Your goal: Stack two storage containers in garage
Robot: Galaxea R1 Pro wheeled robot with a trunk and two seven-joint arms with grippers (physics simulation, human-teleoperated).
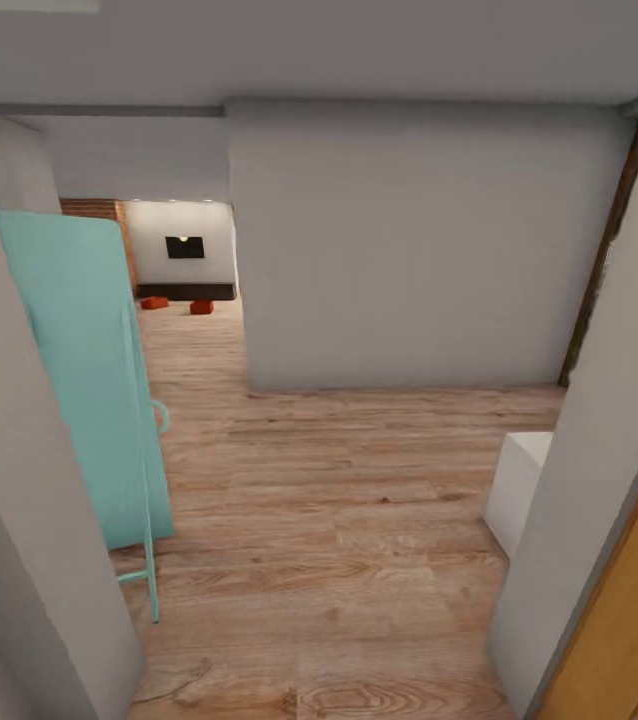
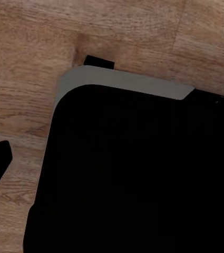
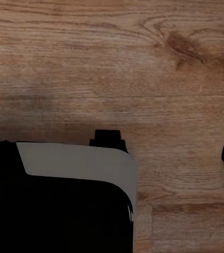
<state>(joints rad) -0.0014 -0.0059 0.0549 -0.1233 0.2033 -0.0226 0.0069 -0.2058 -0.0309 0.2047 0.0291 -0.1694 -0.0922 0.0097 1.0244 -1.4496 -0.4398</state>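
Head view: 2 storage containers (image 1: 154,302) (image 1: 201,307) far down plank floor (image 1: 339,520).

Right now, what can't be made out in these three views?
- Containers: head view, too small and far to tell shape or contents.
- Living room: head view, mostly hidden by the grey wall and the teal panel.
- White box: head view, cut off by the near wall.
- Fingers: both wrist views show the robot's dark body over wood floor; open or shut cannot be told.
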